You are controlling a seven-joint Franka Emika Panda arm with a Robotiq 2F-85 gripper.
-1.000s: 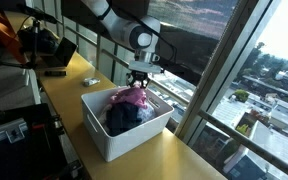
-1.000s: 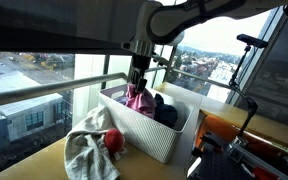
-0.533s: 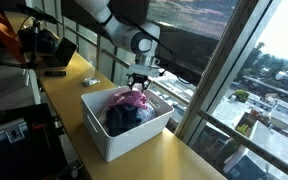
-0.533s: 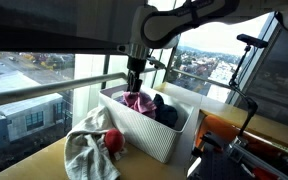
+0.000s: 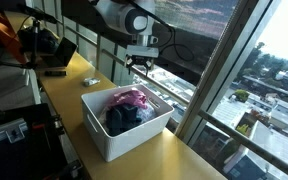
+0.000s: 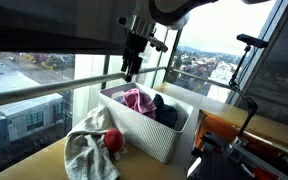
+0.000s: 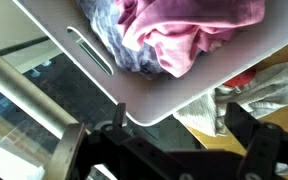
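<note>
**In the white bin (image 5: 104,140): pink top (image 5: 131,98) down, tool (image 5: 141,62) clear above**

The pink top lies bunched at the window end of the bin, on & touching the dark clothes (image 5: 124,117) that fill the rest. Nothing grips it. The tool hangs right above it, well clear, pointing down. The wrist view shows its fingers (image 7: 246,140) spread wide apart w/ nothing between, so it's empty. The bin stands on the wooden desk (image 5: 179,160), close to the window rail (image 7: 24,85). Outside the bin, just beside its wall, an exterior view shows a pale towel (image 6: 84,150) heaped on the desk w/ a small red item (image 6: 114,142) touching it. Can't tell what the red item is, too small.

Step, as I read it: drop-off of the pink top looks done. It's inside, and the tool is apart from it & high. Towel + red item aren't in the bin, so the job is prob. only partway.

A next move toward the towel would call for:
- staying high enough to clear the bin rim
- shifting sideways past the wall w/ fingers apart
- coming down on the heap's thickest fold, not on the red item
</note>
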